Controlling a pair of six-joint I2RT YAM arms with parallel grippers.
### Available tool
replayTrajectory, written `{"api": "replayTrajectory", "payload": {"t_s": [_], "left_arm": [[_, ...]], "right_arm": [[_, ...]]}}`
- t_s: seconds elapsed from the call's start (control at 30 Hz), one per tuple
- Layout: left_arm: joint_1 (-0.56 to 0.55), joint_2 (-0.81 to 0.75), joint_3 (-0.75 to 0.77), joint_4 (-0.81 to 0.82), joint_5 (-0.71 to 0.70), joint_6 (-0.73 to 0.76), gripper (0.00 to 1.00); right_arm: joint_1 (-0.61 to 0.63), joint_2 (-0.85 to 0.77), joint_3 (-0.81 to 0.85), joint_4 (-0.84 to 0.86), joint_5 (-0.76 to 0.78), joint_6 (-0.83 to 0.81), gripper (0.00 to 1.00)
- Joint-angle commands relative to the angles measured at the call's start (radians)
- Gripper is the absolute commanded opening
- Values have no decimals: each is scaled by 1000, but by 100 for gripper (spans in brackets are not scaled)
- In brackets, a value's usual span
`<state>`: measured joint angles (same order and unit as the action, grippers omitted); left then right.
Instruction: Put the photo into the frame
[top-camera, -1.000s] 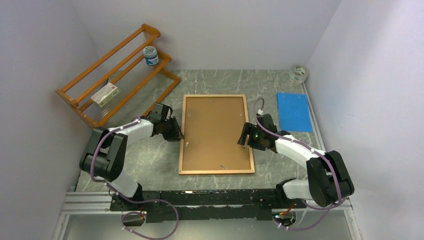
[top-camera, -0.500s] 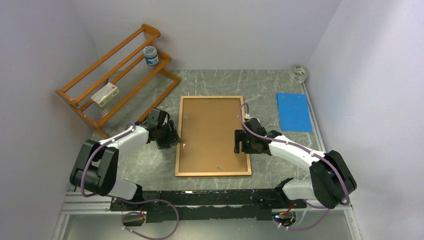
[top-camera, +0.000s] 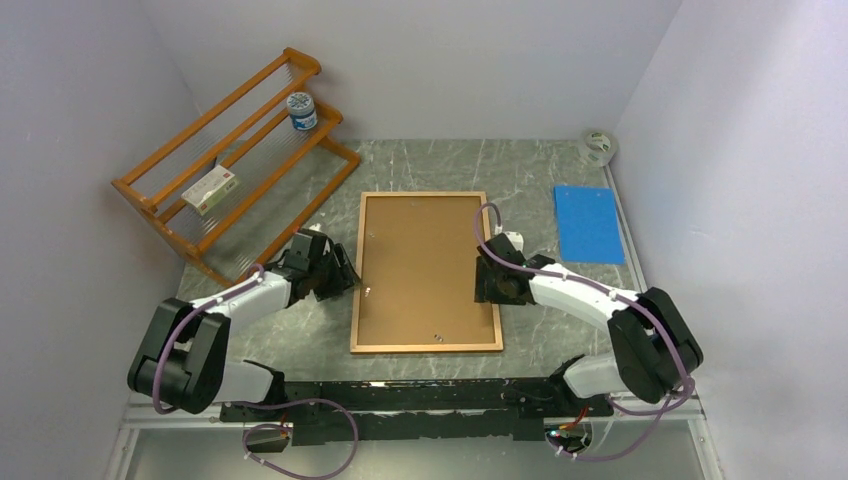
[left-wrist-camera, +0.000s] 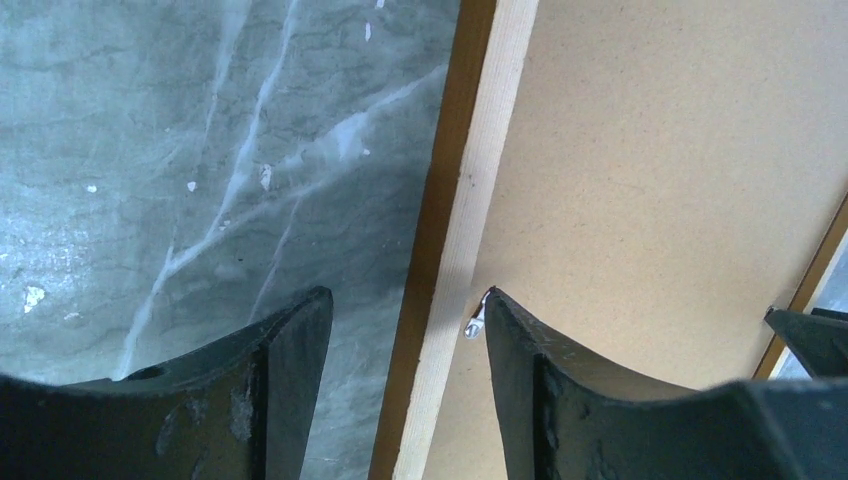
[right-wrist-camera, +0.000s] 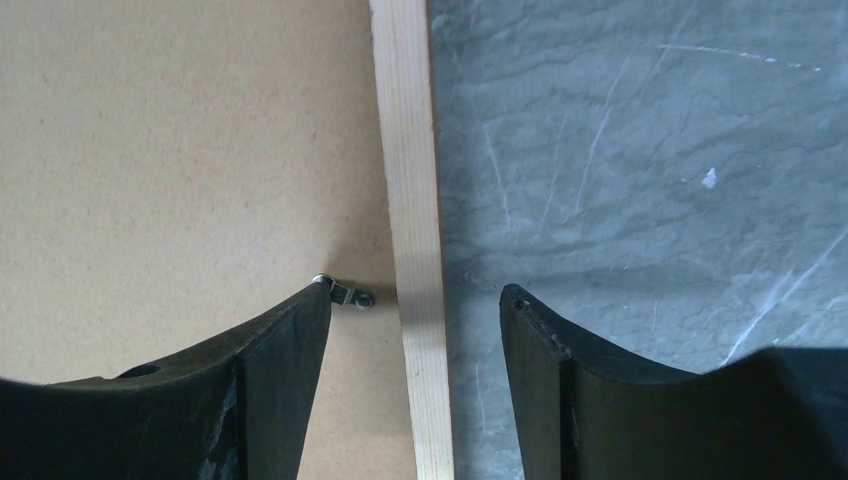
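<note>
**Top view.** Frame (top-camera: 358, 275) lies flat, mid surface (top-camera: 300, 335), back side up, brown board (top-camera: 425, 265) sitting inside it. Long axis runs away from the arm bases, short sides near and far. Left jaws are at the left long rail, approx. mid-length. Right jaws are at the right long rail, about opposite. Each arm is nearer its own rail and neither reaches across. Photo isn't visible here. Can't tell if it's under the board or out of shot.

**Left wrist.** Left jaws are parted wide and hold nothing. They straddle the pale rail (left-wrist-camera: 480, 180): one finger (left-wrist-camera: 280, 390) over bare surface, the other (left-wrist-camera: 540, 390) over the board (left-wrist-camera: 660, 200). Rail runs lengthwise up the gap, slightly tilted. Small metal tab (left-wrist-camera: 476, 320) sits just beside the inner finger tip.

**Right wrist.** Mirror case. Right jaws are also well apart and empty. Rail (right-wrist-camera: 405, 130) runs straight up btwn the fingers, board (right-wrist-camera: 180, 150) to one side, surface to the other. A tab (right-wrist-camera: 352, 296) lies at the inner finger tip, pointing toward the rail.

**Judgement.** Next move prob. turns on the tabs, which lie inboard of each rail, right at the inner tips.
</note>
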<state>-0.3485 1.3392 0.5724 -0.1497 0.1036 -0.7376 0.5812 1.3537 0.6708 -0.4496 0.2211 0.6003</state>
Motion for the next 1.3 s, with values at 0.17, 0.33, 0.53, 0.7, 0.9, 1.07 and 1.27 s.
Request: {"api": "replayTrajectory", "payload": {"t_s": [0.17, 0.33, 0.53, 0.7, 0.9, 1.07, 1.27], "left_arm": [[0, -15, -29, 63, -10, 33, 62], [0, -10, -30, 62, 9, 32, 60], [0, -22, -28, 32, 12, 26, 60], [1, -33, -30, 35, 32, 31, 58], [2, -50, -52, 53, 12, 60, 53], [1, -30, -59, 71, 17, 67, 49], [2, -18, -68, 82, 14, 73, 45]], "right_arm": [[4, 86, 138, -68, 117, 17, 60], [5, 92, 144, -82, 82, 24, 51], [5, 56, 125, -64, 22, 17, 72], [5, 59, 118, -76, -2, -7, 69], [22, 99, 137, -112, 8, -32, 66], [23, 126, 147, -112, 37, -17, 59], [24, 165, 161, -147, 93, 24, 50]]}}
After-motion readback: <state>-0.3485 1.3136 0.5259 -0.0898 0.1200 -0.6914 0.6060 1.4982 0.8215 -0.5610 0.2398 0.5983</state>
